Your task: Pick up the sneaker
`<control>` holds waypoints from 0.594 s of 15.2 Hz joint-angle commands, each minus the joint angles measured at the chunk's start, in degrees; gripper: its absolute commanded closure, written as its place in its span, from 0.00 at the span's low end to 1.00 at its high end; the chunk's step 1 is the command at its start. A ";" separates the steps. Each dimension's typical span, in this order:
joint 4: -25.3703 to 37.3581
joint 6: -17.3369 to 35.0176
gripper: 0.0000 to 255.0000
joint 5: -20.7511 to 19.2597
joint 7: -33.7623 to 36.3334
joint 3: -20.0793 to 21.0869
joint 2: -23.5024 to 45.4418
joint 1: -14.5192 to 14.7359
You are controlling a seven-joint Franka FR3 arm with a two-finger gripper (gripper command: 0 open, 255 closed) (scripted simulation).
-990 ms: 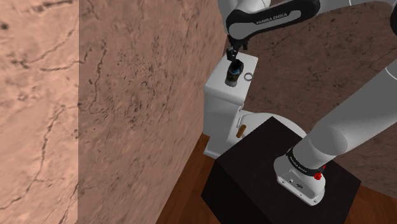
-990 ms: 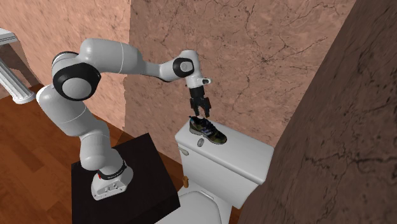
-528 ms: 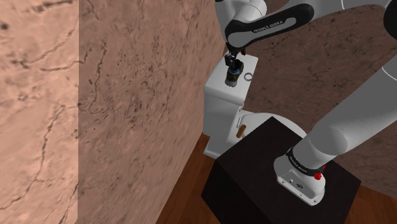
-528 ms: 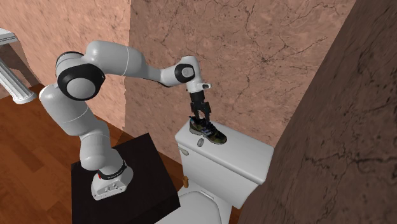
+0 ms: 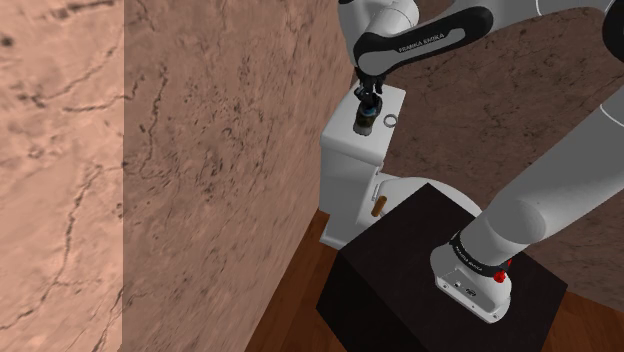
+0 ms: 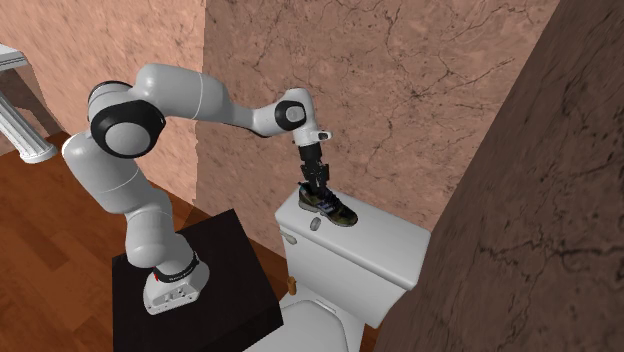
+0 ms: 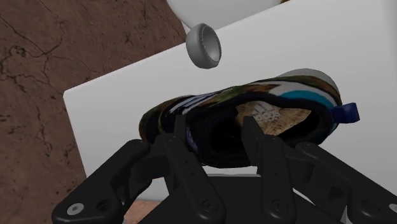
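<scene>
– On the second exterior view's left, what's there?
– Black stand (image 6: 205, 290), with the white arm (image 6: 180, 95) reaching right. Next comes the gripper (image 6: 318, 186), pointing down onto the sneaker (image 6: 335, 208).
– Where's the sneaker?
– Sole down on top of the white toilet tank (image 6: 385, 245), at the end nearest the arm. There's a grey ring (image 7: 203, 46) on the tank near it, apart from it. Brown wall (image 6: 520, 200) on the far right.
– Gripper state?
– In the wrist view the fingers (image 7: 182, 137) sit either side of the shoe's upper by the opening. They look pressed on it, so I'd call it clamped on the sneaker, not lifted yet.
– What could go wrong?
– The hold is on soft upper, not the sole. It could fold, and the sneaker would slip out on the lift. The grip also looks off-centre, so the toe may droop and the sneaker could pivot between the fingers. If it drops near the tank's edge, it could go over the side.
</scene>
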 commanded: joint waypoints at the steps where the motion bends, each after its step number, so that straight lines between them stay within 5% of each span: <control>1: -0.28 0.05 1.00 0.05 0.09 -0.09 0.27 -0.07; 9: 3.06 -4.43 1.00 1.42 -2.77 0.09 -1.66 0.12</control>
